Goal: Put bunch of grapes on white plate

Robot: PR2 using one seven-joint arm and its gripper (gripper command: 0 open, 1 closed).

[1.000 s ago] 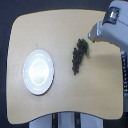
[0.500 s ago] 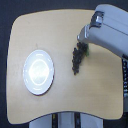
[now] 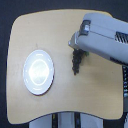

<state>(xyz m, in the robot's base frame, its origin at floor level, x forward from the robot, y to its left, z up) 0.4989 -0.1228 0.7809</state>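
Arm's come down over the bunch of grapes (image 3: 76,61) near the middle of the table — gripper (image 3: 76,48) mostly hidden, can't tell if it's clamped. White plate (image 3: 39,72) still empty, so pickup's just starting.

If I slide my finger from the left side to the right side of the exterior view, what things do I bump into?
Wooden table → white plate → bunch of grapes → robot arm.
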